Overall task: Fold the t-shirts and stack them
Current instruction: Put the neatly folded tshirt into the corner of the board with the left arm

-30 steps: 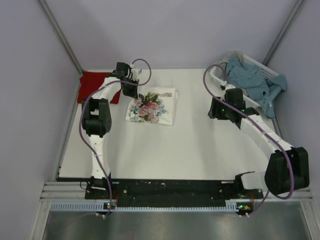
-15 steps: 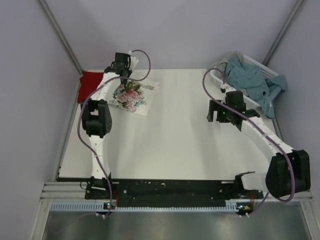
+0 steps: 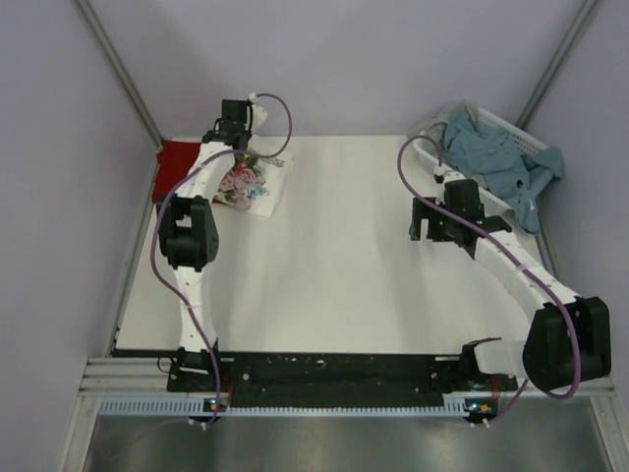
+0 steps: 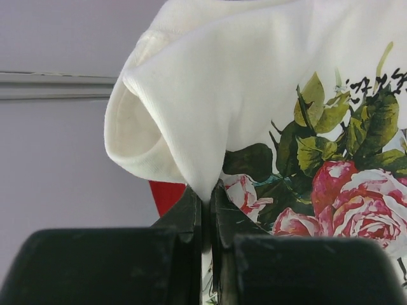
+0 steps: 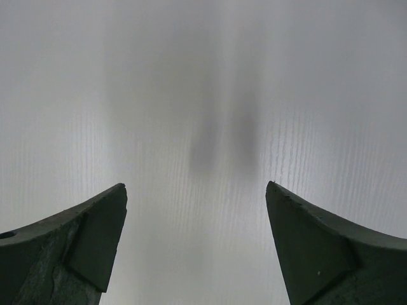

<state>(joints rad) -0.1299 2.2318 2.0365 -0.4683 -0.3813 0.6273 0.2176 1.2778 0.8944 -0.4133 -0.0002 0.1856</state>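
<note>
So: our left arm (image 3: 197, 187) stretches to the far-left corner, left pincer (image 4: 205, 190) pinching a fold of the white rose shirt (image 4: 254, 95) bunched just ahead of it; red shirt (image 4: 166, 194) beyond, at the table (image 3: 334, 285) edge. Our right pincer (image 5: 197, 197) is spread wide above bare table, basket (image 3: 513, 124) beyond it.

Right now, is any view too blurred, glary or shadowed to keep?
No. Top external: even light, sharp, no glare on the white table top. Left wrist: white rose-print cloth shirt in crisp focus. Right wrist: table bright and hazy, with two soft dark shadow streaks at centre.
</note>
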